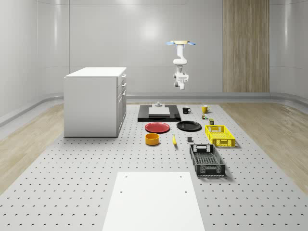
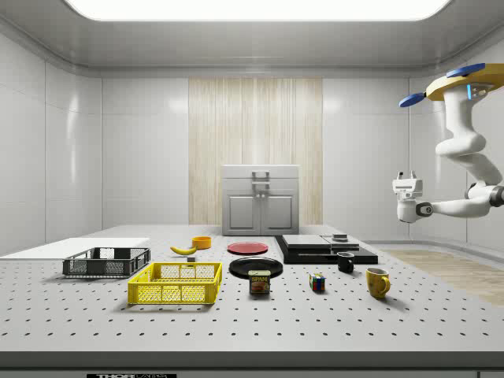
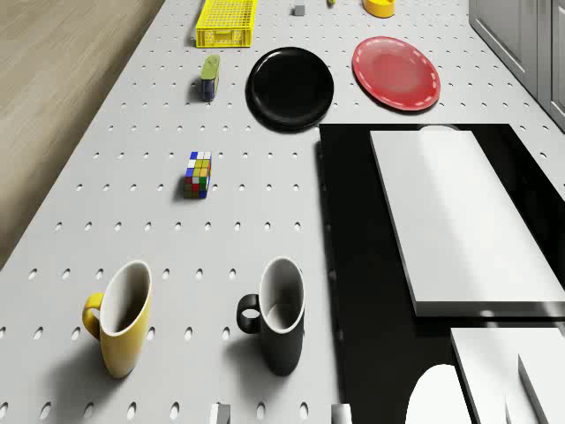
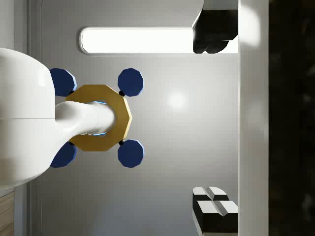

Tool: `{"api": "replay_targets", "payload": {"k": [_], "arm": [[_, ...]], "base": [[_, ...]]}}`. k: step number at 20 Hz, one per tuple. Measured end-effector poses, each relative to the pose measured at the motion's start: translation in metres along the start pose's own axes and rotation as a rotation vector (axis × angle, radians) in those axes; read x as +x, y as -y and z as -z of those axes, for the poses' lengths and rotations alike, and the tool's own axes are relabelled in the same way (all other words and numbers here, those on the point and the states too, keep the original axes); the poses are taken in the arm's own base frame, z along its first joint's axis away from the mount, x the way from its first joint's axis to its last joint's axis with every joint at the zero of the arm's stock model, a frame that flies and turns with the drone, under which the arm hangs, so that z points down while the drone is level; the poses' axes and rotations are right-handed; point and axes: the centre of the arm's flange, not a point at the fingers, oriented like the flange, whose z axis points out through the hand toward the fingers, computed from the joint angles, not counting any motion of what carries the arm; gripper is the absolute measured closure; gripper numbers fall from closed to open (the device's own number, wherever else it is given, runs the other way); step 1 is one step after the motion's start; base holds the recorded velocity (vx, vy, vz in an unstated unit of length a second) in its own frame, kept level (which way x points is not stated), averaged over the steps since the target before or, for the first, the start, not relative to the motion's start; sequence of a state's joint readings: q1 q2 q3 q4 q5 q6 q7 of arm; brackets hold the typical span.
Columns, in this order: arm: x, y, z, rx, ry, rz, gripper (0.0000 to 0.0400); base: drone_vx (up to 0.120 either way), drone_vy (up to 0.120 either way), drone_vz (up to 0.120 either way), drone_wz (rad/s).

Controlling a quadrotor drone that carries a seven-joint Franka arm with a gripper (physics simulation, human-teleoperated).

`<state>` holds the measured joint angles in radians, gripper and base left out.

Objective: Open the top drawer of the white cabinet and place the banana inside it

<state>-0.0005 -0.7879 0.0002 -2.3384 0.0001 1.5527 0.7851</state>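
On the near part of the tabletop (image 1: 72, 192) the banana (image 1: 174, 140) lies just beside the orange bowl (image 1: 152, 139), its long axis running roughly front to back in the whole-scene view. Further back stands the white cabinet (image 1: 94, 103), its top drawer (image 1: 123, 77) shut. Farthest, the robot arm hangs high over the far edge near the mugs, its hand (image 1: 181, 86) well above and apart from the drawer — towards the whole-scene view's right of it — and I cannot tell its grip.
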Motion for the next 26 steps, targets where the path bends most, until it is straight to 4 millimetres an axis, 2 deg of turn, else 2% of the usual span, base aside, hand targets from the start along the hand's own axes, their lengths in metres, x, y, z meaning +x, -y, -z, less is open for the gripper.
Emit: {"api": "replay_targets", "payload": {"k": [7, 12, 18, 26], "arm": [[-0.002, -0.002, 0.050, 0.004, -0.004, 0.000, 0.0000], [-0.001, -0.001, 0.075, 0.007, -0.007, 0.000, 0.0000], [0.000, 0.000, 0.088, 0.010, -0.010, 0.000, 0.0000], [0.000, 0.000, 0.093, 0.014, -0.015, 0.000, 0.0000]], "base": [[0.000, 0.000, 0.000, 0.000], [0.000, 0.000, 0.000, 0.000], [0.000, 0.000, 0.000, 0.000], [0.000, 0.000, 0.000, 0.000]]}}
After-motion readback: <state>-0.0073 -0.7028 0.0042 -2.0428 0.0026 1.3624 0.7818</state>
